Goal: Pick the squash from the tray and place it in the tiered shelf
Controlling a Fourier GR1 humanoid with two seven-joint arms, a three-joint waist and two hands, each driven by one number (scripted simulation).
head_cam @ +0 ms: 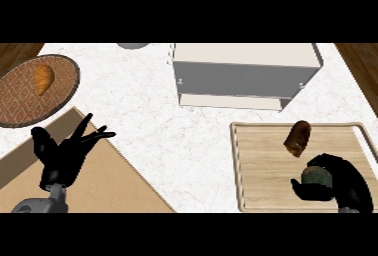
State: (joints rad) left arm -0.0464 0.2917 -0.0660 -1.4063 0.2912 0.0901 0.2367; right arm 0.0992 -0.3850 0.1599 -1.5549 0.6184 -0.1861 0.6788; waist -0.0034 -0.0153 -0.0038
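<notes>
A wooden tray lies on the counter at the right. On it, my right hand curls round a dull green squash, most of which is hidden; it sits low over the tray's near right part. A brown oblong item lies on the tray just beyond the hand. The white and grey tiered shelf stands at the back, beyond the tray. At the lower left my left hand rests open, fingers up.
At the far left, a round woven brown plate holds an orange bread-like piece. The corner of an open tan box lies under the left hand. A grey round thing peeks in at the top edge.
</notes>
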